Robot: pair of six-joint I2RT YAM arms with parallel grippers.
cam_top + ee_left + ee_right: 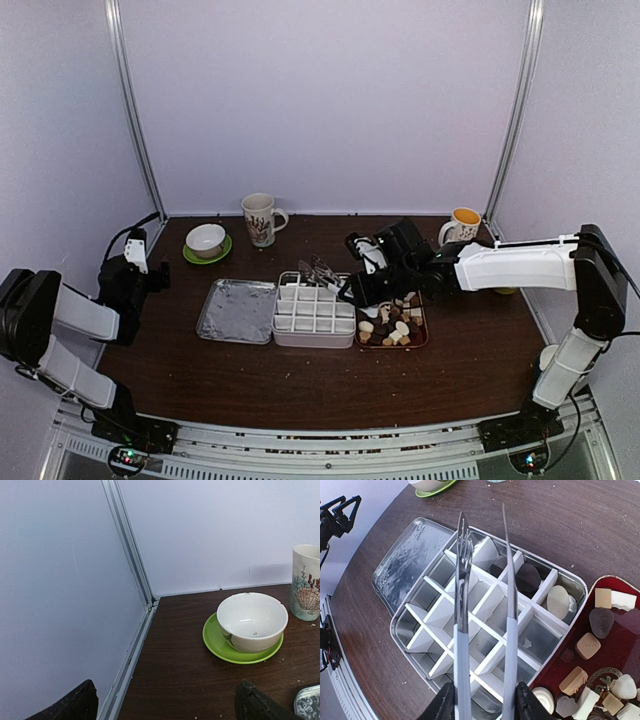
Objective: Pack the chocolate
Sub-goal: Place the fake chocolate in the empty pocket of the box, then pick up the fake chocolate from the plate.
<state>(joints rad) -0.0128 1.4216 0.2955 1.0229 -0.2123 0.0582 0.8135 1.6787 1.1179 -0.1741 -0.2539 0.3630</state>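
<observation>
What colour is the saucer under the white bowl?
Lime green; the saucer shows best in the left wrist view.

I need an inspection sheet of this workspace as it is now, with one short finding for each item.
Surface: dark brown table, no spill seen.
Job's things: chocolate mostly on the red tray; three pieces in the divided box.
Clutter: bowl on green saucer, shell mug, yellow-lined mug, lid beside the box.
Grippers: left gripper open, empty; right gripper partly open, holding tongs, tips apart over the box.
Cables: black cable behind the left arm.
Surroundings: pale walls, metal posts.
</observation>
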